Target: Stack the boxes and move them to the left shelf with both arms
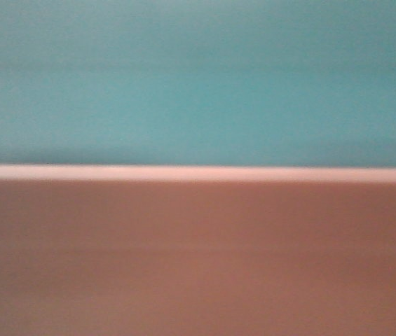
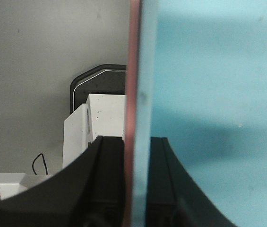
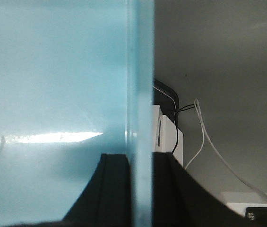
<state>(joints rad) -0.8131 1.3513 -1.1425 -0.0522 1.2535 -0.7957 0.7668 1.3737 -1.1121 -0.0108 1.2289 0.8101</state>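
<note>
**A:** Where are the boxes?
**B:** The front view is blurred. The blue box fills 12 o'clock and the pink box fills 6 o'clock.
**A:** And the grippers?
**B:** At 6 o'clock in each wrist view. The left gripper pinches the pink and blue walls together. The right gripper pinches the blue wall.

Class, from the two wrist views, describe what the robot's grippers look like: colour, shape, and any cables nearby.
The left gripper and right gripper both have matte black fingers, flat on the inner face and curving outward toward the base. Thin black and white cables run beside the right one; a short black wire loops beside the left.
</note>
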